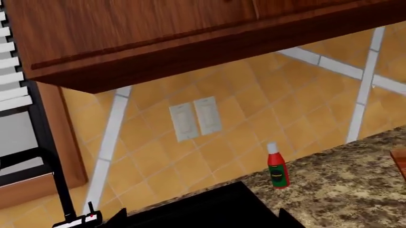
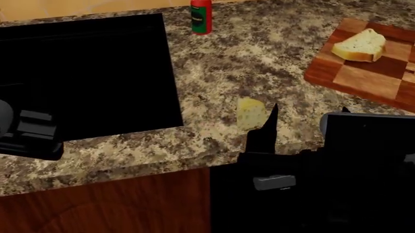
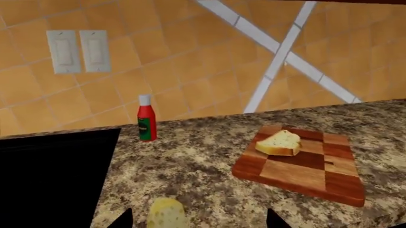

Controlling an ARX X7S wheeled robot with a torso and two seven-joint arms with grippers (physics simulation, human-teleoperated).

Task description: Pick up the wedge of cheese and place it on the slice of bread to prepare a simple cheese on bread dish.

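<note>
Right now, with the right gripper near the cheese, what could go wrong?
The small pale-yellow holed cheese wedge sits off-centre between the open right gripper fingertips, so closing might nudge it away. It lies close to the speckled granite counter edge and could be pushed off.

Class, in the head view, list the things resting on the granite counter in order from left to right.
Red bottle → wedge of cheese → slice of bread, which lies on the wooden cutting board.
</note>
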